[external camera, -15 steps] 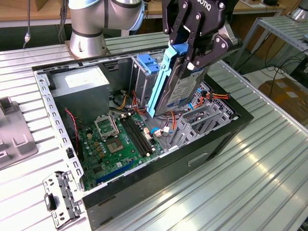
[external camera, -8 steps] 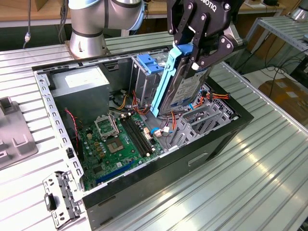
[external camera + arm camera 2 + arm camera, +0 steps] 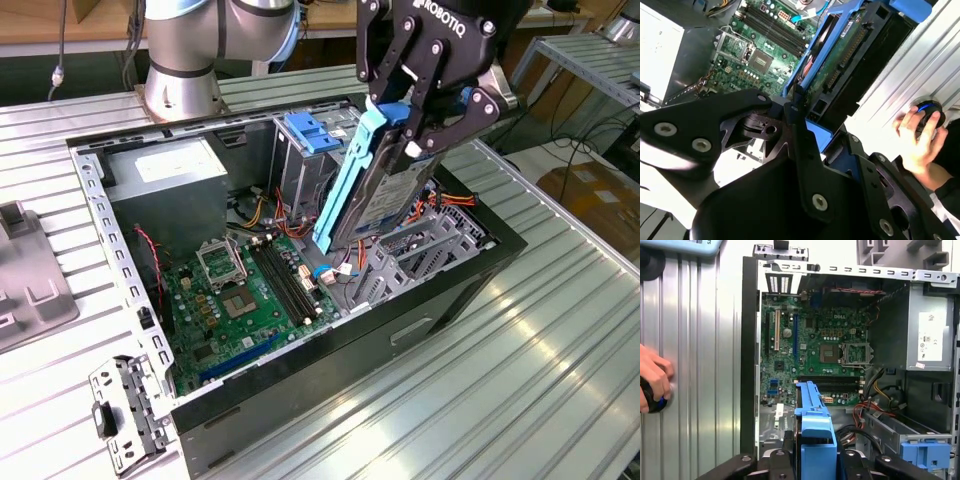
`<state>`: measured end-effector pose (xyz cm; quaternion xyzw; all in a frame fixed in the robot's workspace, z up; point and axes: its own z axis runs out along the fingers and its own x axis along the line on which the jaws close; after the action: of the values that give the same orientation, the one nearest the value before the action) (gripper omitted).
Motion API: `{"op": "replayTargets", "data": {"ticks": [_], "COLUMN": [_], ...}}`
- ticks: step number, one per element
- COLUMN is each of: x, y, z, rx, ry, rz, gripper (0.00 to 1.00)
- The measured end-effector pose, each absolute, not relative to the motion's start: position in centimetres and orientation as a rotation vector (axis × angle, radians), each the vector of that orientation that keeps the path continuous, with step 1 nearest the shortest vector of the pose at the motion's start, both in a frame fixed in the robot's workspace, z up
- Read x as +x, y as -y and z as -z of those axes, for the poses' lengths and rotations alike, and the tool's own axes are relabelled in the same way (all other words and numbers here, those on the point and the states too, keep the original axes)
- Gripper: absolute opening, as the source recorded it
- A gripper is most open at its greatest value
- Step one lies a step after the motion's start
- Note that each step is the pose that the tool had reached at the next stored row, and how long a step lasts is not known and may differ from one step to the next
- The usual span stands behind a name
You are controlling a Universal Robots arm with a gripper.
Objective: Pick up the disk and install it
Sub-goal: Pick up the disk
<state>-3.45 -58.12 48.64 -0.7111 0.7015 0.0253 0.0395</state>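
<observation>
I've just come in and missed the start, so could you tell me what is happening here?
The arm's claw is shut on the disk, holding it tilted over the open case, with its lower end near the motherboard. The disk is not yet seated. A person's hand rests on a round device on the table beside the case.

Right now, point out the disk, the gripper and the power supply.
disk (image 3: 390, 200), exterior view, its flat face.
gripper (image 3: 420, 142), exterior view, between fingertips.
power supply (image 3: 165, 165), exterior view, top face.
</observation>
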Motion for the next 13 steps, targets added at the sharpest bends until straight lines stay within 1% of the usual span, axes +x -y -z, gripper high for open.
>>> {"op": "replayTargets", "data": {"ticks": [3, 13], "x": [-1.5, 0.7], "y": [59.3, 60.0], "z": [-48.6, -48.6], "rx": [-2.180, -2.181], "ry": [-2.150, -2.152], "rz": [-0.081, -0.085], "gripper": [0.37, 0.37]}}
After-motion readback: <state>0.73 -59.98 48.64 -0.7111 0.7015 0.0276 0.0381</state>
